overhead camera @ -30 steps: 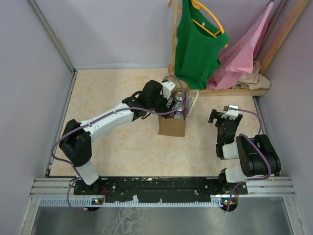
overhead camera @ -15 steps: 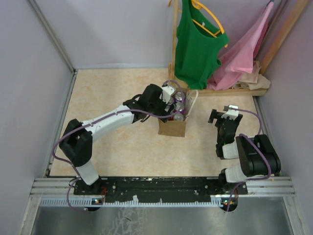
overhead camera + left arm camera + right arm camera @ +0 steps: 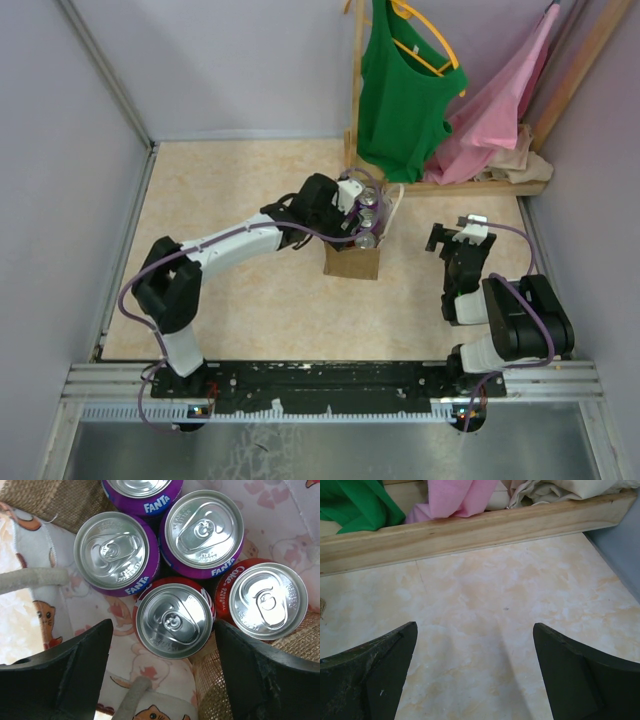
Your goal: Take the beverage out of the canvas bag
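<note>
Where the right arm sits folded close to its base, the right gripper (image 3: 475, 630) hovers over bare marbled tabletop (image 3: 485, 595), its fingers (image 3: 365, 675) spread wide with nothing between them. Farther in, at mid-table, the canvas bag (image 3: 352, 262) stands upright. It is a tan-brown, boxy sack of coarse weave, lined with pale cloth printed with small orange cats, and its white looped handles (image 3: 30, 577) fall to the sides. The left arm reaches across to it, and the left gripper (image 3: 165, 635) hangs at the open mouth, spread wide and gripping nothing. Five beverage cans (image 3: 204, 532) stand packed upright inside, silver pull-tab tops facing up. A red can (image 3: 174, 622) sits directly between the two black fingers (image 3: 75, 675). A red Coke can (image 3: 267, 600) stands just beside it, and three purple Fanta cans (image 3: 116, 552) crowd just beyond. Behind the bag, a wooden rack (image 3: 470, 530) carries a green top (image 3: 400, 90) and pink cloth (image 3: 500, 110).
</note>
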Controlling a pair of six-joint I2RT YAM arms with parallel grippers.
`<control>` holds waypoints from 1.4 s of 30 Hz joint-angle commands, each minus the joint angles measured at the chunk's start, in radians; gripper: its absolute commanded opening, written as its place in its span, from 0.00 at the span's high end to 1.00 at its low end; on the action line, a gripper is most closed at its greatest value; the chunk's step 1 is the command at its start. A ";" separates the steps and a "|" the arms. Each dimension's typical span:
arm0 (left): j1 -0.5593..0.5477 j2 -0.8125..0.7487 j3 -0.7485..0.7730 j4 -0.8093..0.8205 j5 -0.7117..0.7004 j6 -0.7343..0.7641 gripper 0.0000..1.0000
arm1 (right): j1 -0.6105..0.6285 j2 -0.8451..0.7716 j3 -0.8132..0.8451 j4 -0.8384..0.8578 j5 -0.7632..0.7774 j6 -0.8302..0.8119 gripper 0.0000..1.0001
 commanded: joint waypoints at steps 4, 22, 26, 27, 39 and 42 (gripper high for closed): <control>-0.002 0.079 0.043 -0.058 0.041 0.018 0.18 | -0.002 -0.004 0.017 0.033 0.001 0.005 0.01; -0.002 0.122 0.068 -0.163 0.044 -0.002 0.52 | -0.002 -0.004 0.016 0.034 0.001 0.004 0.01; -0.002 0.123 0.072 -0.179 0.035 -0.006 0.92 | -0.001 -0.005 0.017 0.033 0.002 0.005 0.01; -0.002 0.129 0.082 -0.196 0.030 -0.006 1.00 | -0.002 -0.004 0.017 0.033 0.001 0.005 0.01; -0.002 0.161 0.129 -0.290 -0.008 -0.016 0.44 | -0.002 -0.004 0.016 0.033 0.002 0.005 0.01; -0.002 0.159 0.127 -0.300 -0.014 -0.023 0.33 | -0.002 -0.004 0.016 0.034 0.001 0.004 0.01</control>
